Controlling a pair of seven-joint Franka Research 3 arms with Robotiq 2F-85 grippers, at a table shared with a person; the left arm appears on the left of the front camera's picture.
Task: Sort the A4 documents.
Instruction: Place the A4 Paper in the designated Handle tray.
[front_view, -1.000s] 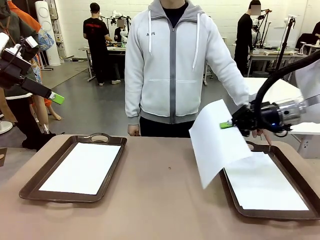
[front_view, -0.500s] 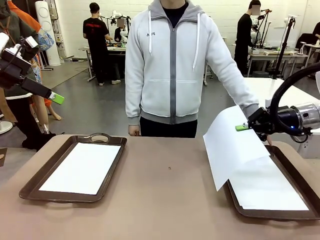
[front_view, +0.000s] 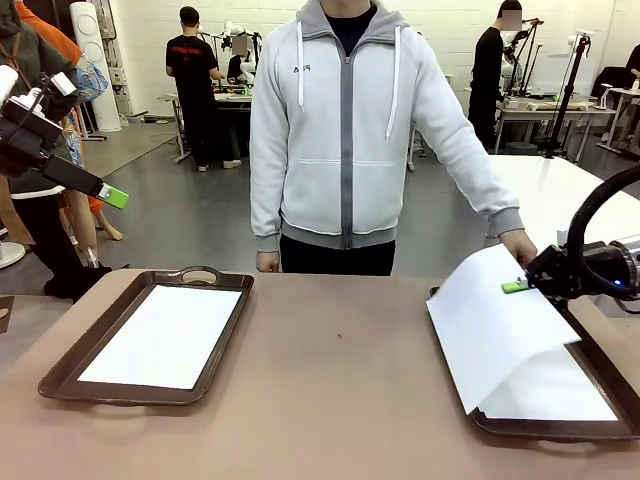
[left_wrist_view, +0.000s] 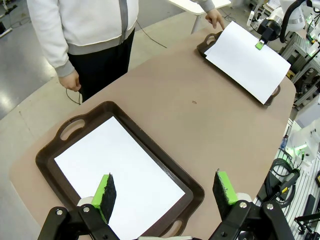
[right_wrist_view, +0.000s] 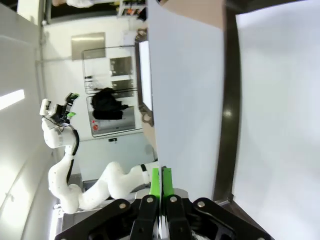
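Note:
My right gripper (front_view: 518, 286) is shut on the edge of one white A4 document (front_view: 497, 330). That sheet hangs tilted over the right brown tray (front_view: 555, 431), its lower edge down at the tray. Another A4 document (front_view: 565, 392) lies flat in that tray. In the right wrist view the fingers (right_wrist_view: 155, 183) pinch the held sheet (right_wrist_view: 187, 100) beside the tray rim (right_wrist_view: 229, 115). My left gripper (left_wrist_view: 165, 190) is open, high above the left tray (left_wrist_view: 165, 162), where an A4 document (left_wrist_view: 120, 167) lies. The front view has it (front_view: 108, 192) at the upper left.
A person in a grey hoodie stands at the far side of the table. One hand (front_view: 520, 245) rests by the right tray's far edge, close to my right gripper. Bare brown tabletop (front_view: 340, 390) lies between the two trays.
My right gripper has carried the held sheet to the right and downward, so it now lies lower over the right tray. The left arm has not moved.

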